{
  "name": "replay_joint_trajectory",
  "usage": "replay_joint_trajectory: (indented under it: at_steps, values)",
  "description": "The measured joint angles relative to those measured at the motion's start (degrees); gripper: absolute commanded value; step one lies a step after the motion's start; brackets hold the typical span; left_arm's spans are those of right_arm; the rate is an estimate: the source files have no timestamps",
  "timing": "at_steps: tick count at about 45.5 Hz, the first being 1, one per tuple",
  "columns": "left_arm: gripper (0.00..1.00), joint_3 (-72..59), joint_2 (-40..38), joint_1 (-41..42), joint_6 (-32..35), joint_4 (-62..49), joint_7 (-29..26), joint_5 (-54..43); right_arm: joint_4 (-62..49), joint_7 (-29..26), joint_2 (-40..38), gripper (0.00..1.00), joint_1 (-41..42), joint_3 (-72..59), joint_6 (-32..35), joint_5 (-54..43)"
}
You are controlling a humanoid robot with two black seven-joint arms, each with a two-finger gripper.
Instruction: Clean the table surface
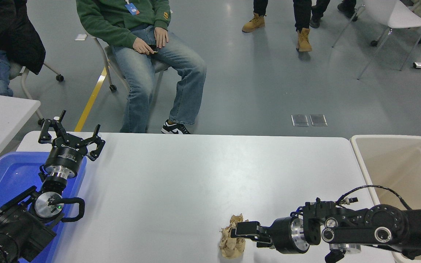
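Head view shows me the smooth, slightly glossy white table surface (pixel 181 171) filling the frame's lower middle. My right gripper (pixel 240 232) is open beside a crumpled brown paper wad (pixel 230 241) at bottom centre. Left gripper (pixel 71 136), fingers spread, sits lower left.

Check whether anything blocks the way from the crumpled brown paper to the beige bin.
Nothing visible does. The crumpled brown paper lies on the table surface, the right pincer at it. Only bare tabletop and the right arm separate it from the beige bin at the right.
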Motion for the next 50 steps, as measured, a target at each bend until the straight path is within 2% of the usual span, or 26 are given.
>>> replay_joint_trajectory:
  at_steps: [22, 25, 28, 32, 33, 40, 50]
  values:
    - [1.00, 0.0, 0.0, 0.0, 0.0, 0.0, 0.0, 0.0, -6.6, -0.6, 5.8, 1.00, -0.1, -0.2, -0.2, -0.6]
    - [1.00, 0.0, 0.0, 0.0, 0.0, 0.0, 0.0, 0.0, -6.9, -0.6, 6.4, 0.94, 0.0, -0.2, -0.2, -0.7]
    - [1.00, 0.0, 0.0, 0.0, 0.0, 0.0, 0.0, 0.0, -7.2, -0.6, 6.8, 0.83, 0.1, -0.2, -0.2, -0.9]
    - [1.00, 0.0, 0.0, 0.0, 0.0, 0.0, 0.0, 0.0, -7.4, -0.6, 7.2, 0.57, 0.3, -0.2, -0.2, -1.6]
    - [1.00, 0.0, 0.0, 0.0, 0.0, 0.0, 0.0, 0.0, -7.4, -0.6, 7.3, 0.41, 0.3, -0.2, -0.2, -1.8]
    - [1.00, 0.0, 0.0, 0.0, 0.0, 0.0, 0.0, 0.0, -7.6, -0.7, 7.7, 0.00, 0.5, -0.2, 0.2, -3.1]
    - [1.00, 0.0, 0.0, 0.0, 0.0, 0.0, 0.0, 0.0, -7.7, -1.0, 7.8, 0.00, 0.8, -0.4, 2.2, -4.0]
